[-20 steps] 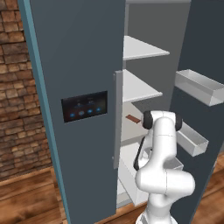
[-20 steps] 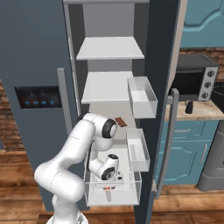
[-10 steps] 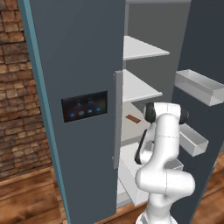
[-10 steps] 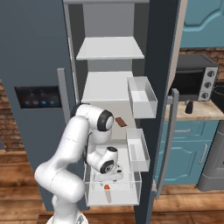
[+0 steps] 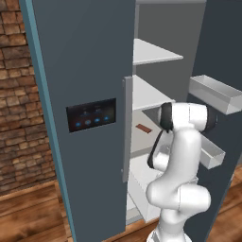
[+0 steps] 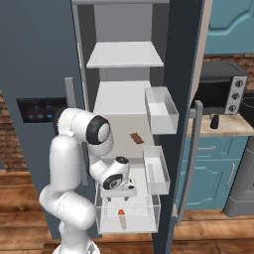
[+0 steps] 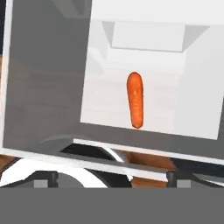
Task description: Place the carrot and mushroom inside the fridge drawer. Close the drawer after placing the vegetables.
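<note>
While the fridge (image 6: 39,59) stands open, its contents list as follows. Fridge drawer (image 6: 149,217): pulled out at the bottom, not yet closed. Arm: folded low, end effector (image 6: 119,191) poised just above the drawer; whether its fingers are spread or pressed together cannot be told, though nothing appears between them. Carrot (image 7: 135,99): lying loose on the drawer floor, apart from the walls. Mushroom: not located. Judged status: carrot placed; mushroom and closing of the drawer outstanding.
</note>
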